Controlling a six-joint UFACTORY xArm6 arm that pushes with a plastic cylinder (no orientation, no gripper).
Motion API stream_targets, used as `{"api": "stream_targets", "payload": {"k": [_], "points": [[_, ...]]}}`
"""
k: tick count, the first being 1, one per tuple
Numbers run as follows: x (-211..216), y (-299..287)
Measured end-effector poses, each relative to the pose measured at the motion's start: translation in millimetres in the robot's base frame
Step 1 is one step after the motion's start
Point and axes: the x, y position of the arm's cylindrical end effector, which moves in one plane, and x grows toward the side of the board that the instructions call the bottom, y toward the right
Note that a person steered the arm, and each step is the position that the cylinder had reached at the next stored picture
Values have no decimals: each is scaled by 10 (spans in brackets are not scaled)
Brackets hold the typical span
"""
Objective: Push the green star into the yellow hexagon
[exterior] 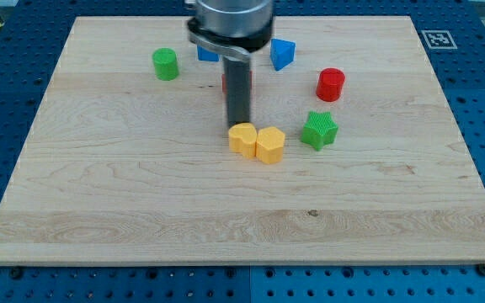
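Desk (99, 219): a pale wooden board on a blue perforated base; all blocks lie in its upper half, leaving the bottom edge region bare.

Arm: my rod descends from the top edge, near the middle, and hides part of a red block (225, 82) and a blue block (206, 54) behind it; their shapes cannot be made out.

Blocks, larger to smaller: the green star (319, 130) sits right of centre, just beside the yellow hexagon (269, 145) but apart from it, with a narrow strip of wood between them. The hexagon touches a second yellow block (242, 137), rounded and of uncertain shape, on its left. A red cylinder (331, 84) stands above the star toward the top right corner, a blue triangular block (282, 55) near the top edge, and a green cylinder (166, 64) toward the top left corner.

My tip (238, 126): there is no gripper here, so nothing opens, closes or clamps; the tip rests just behind the rounded yellow block, apparently touching it. I judge this the wrong side for the task: the star must travel leftward, so I would need the tip on its right flank.
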Motion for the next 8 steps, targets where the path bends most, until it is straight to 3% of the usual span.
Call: {"api": "stream_targets", "payload": {"k": [2, 3, 7, 8], "points": [[172, 272], [22, 351], [-160, 2136], [-112, 2318]]}}
